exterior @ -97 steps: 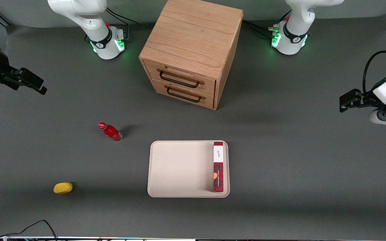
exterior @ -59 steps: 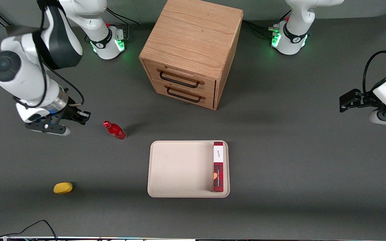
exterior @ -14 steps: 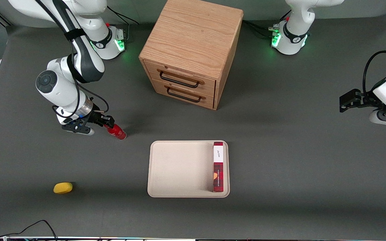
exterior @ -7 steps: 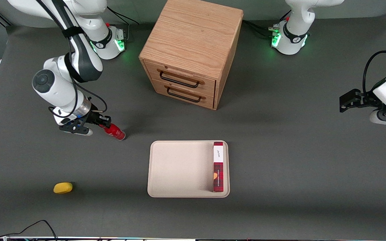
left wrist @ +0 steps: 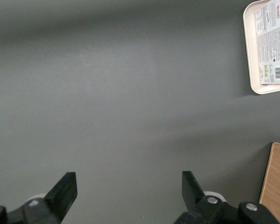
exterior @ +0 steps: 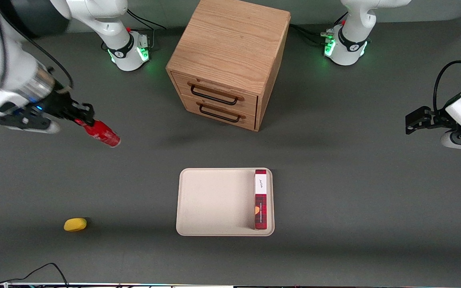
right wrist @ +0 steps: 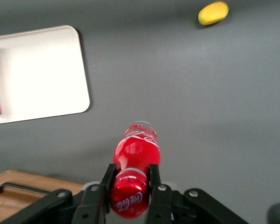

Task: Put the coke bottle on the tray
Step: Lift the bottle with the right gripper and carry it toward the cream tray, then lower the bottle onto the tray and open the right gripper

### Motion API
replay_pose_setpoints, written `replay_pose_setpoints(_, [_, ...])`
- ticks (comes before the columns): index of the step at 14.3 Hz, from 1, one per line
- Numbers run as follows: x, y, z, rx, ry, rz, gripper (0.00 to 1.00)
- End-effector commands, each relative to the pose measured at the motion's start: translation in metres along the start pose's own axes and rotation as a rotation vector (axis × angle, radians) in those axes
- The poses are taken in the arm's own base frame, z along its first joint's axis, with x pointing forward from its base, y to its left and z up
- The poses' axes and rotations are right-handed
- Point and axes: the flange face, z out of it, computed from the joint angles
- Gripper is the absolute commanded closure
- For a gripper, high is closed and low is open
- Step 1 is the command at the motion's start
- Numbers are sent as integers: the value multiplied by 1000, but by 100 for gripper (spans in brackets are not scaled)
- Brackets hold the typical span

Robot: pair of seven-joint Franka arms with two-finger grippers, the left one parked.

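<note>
I have the coke bottle (exterior: pixel 102 134) off the surface (exterior: pixel 334 180) now. Half a second ago it was standing on the surface with my jaws closed at its neck, and now it hangs in the air, carried up and toward the working arm's end, farther from the tray (exterior: pixel 214 202) than it was. In the front view there is no shadow directly under the bottle, so I judge it is well lifted. The jaws hold it just below the red cap (right wrist: pixel 128 199), one finger (right wrist: pixel 152 186) on each side of the narrow neck, and the body hangs down below the jaws with the base lowest. For the task this means the pick is done and the carry to the tray is what remains; the tray is well apart from the gripper (exterior: pixel 79 116), toward the middle of the surface.

The bottle is glossy red, round, with a smooth shiny skin and a clear base (right wrist: pixel 140 126). I think such a neck is slippery, and the grip is high, so the body may swing during a fast move.

The tray is matte cream, flat, with rounded corners and a low rim. A long red plaid box (exterior: pixel 260 199) lies along one of its edges, the one farthest from the jaws, and the rest of the tray is bare. A small yellow rounded object (exterior: pixel 75 224) lies on the dark grey matte surface, nearer to the front camera than the jaws. The wooden drawer cabinet (exterior: pixel 226 60) has visible grain and two black handles.
</note>
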Motion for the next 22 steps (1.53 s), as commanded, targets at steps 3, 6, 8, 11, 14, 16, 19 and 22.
replay_pose_setpoints(3, [73,-67,-25,123,-82,81,100])
replay_pose_setpoints(6, [105,-116,25,120,-22,210,100])
replay_pose_setpoints(8, [132,-150,92,120,16,319,100])
replay_pose_setpoints(11, [155,-193,190,121,83,448,100])
replay_pose_setpoints(14, [168,-199,241,145,85,483,100])
replay_pose_setpoints(16, [166,-212,269,150,91,493,100])
replay_pose_setpoints(19, [166,-214,298,94,117,493,100])
replay_pose_setpoints(22, [166,-214,299,89,119,490,100])
